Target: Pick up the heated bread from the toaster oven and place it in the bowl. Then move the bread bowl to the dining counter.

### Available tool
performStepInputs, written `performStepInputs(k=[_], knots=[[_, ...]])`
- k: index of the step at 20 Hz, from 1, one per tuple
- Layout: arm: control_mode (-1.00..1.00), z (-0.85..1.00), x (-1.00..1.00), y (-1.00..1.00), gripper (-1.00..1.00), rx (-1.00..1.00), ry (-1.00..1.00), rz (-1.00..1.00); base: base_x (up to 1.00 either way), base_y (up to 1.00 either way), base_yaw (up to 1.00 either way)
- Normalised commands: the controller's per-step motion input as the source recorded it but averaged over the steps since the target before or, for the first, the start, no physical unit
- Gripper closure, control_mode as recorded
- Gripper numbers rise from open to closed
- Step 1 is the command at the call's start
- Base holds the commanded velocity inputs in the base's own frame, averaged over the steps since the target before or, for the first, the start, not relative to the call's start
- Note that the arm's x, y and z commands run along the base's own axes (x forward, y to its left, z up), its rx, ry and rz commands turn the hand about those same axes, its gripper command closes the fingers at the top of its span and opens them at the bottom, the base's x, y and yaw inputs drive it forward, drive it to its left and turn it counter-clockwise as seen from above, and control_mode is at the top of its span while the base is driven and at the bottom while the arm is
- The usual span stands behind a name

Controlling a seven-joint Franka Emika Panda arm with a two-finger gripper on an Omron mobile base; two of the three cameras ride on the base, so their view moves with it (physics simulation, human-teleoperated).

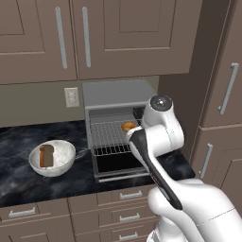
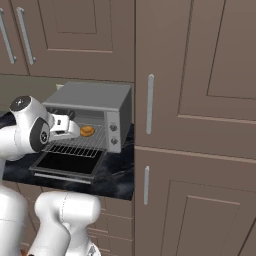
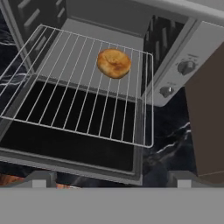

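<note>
My fingers [image 3: 109, 181] are spread wide and empty before the open toaster oven [image 1: 118, 97], the heated bread [image 3: 113, 63] on its rack, the bowl [image 1: 59, 165] holding a slice of bread, everything undone.

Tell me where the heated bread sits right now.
The heated bread lies on the wire rack of the open toaster oven, toward the rack's back right, near the knobs.
</note>
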Motion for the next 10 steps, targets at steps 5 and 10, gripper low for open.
performStepInputs(k=[5,10], knots=[[-1.0,-0.19,0.16,0.02,-1.0,0.02,0.0,0.0,0.0,0.0,0.0],[-1.0,-0.05,0.28,0.0,-1.0,0.01,0.0,0.0,0.0,0.0,0.0]])
